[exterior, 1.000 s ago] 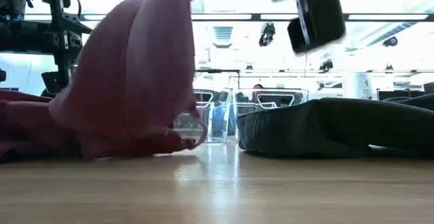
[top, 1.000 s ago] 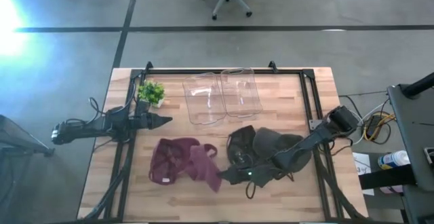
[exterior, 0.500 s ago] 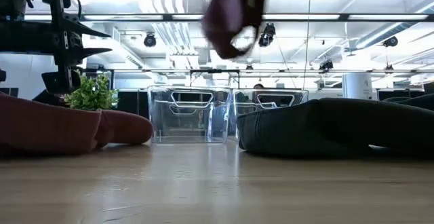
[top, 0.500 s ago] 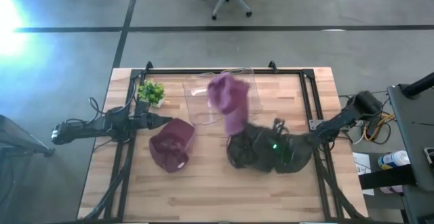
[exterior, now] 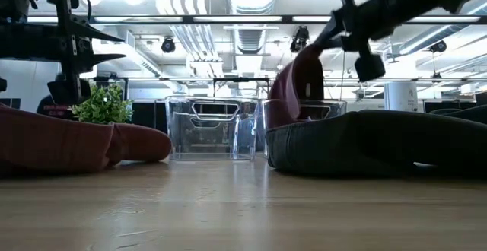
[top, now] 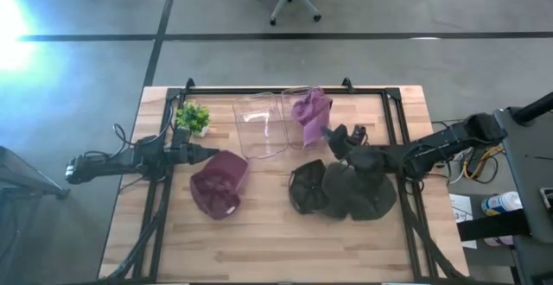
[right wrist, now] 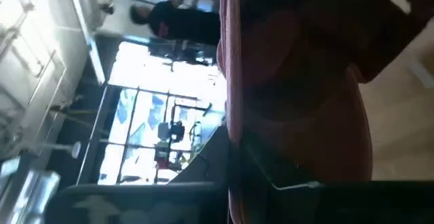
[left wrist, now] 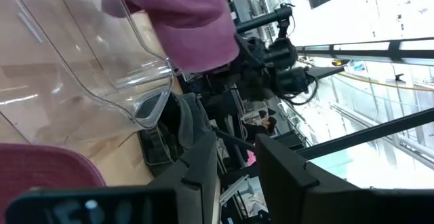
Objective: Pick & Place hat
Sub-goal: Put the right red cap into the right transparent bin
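Observation:
A mauve hat (top: 311, 110) hangs over the right one of two clear bins (top: 304, 123), held by my right gripper (top: 331, 137), which is shut on it and reaches in from the table's right. In the low view the hat (exterior: 297, 84) droops from that gripper (exterior: 332, 32) down behind the bin's rim. A maroon hat (top: 218, 182) lies on the table's left half, with dark hats (top: 346, 190) on the wood at the right. My left gripper (top: 207, 153) hovers open beside the maroon hat, above the table (exterior: 106, 46). My right gripper pinches the mauve hat by its near-right edge (top: 323, 129), coming slanted from the table's right and above. The cloth covers the right half of the right wrist view (right wrist: 291, 81) and hides the fingertips. The hat hangs slack below the fingers, its lower part (exterior: 283, 112) down at the right bin.
The left clear bin (top: 259, 128) stands next to the right one near the far edge. A small green plant (top: 193, 117) sits at the far left. Black frame rails (top: 393, 121) run along the table's sides. Bare wood (top: 259, 242) lies along the near edge.
My right gripper has lifted the mauve hat off the near middle of the table, swung it up and toward the far edge, then lowered it over the right bin. The maroon hat beside it stayed on the table and settled into a rounder heap.

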